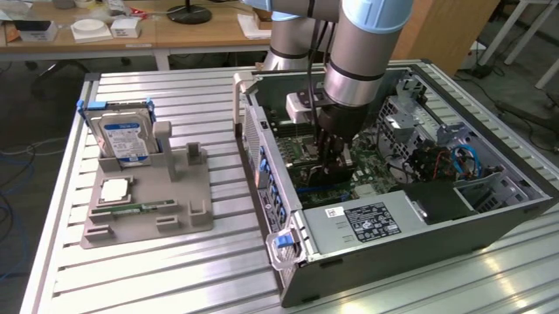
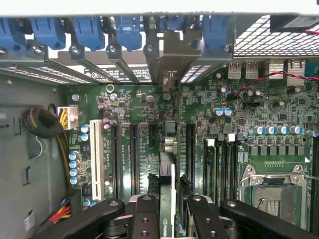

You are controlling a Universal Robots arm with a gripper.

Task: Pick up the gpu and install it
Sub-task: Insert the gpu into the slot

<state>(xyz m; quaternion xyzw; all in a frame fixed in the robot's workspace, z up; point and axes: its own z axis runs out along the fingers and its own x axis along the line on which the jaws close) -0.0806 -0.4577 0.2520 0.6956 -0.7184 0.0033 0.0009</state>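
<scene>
The gpu (image 2: 167, 186) stands on edge between my fingers, a thin dark card with a green logo near the pads. Its grey metal bracket (image 2: 170, 59) reaches to the slot openings in the case's rear wall. My gripper (image 2: 169, 219) is shut on the card, directly over the motherboard's black expansion slots (image 2: 133, 154). In the exterior view the gripper (image 1: 334, 169) reaches down into the open computer case (image 1: 262, 147), and the dark gpu (image 1: 321, 176) sits low against the green motherboard (image 1: 371, 173). I cannot tell whether the card's edge is seated in a slot.
A grey fixture (image 1: 188, 219) at the exterior view's left holds a blue-labelled hard drive (image 1: 125, 137), a CPU (image 1: 116, 190) and a green RAM stick (image 1: 133, 209). The power supply (image 1: 367, 219), cables (image 1: 459, 160) and blue slot latches (image 2: 89, 32) crowd the case. An open CPU socket (image 2: 271, 191) lies beside the slots.
</scene>
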